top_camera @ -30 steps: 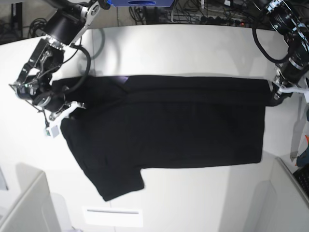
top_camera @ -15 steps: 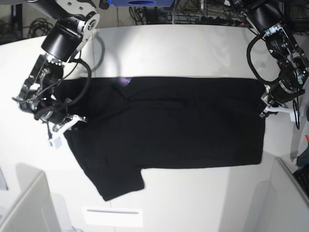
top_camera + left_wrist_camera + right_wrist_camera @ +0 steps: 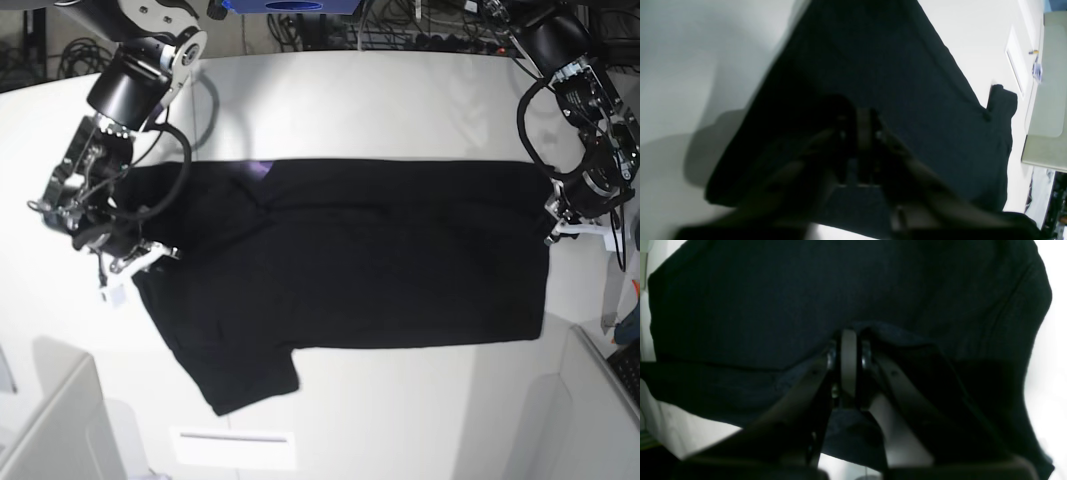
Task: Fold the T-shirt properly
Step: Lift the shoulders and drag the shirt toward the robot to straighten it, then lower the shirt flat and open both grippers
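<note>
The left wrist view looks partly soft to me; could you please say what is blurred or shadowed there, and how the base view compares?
Left wrist view: gripper blurred and dark against the black T-shirt, soft shadow beside the cloth; base view: T-shirt outline crisp.

White tabletop (image 3: 360, 430); soft grey shadows; 1 pale rectangle (image 3: 234, 450) near its edge.

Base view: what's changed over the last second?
Left claw moved inward and down in the picture; right claw moved slightly down. The shirt's right end drew inward. Neither claw let go. The shirt's lower edge stayed put.
</note>
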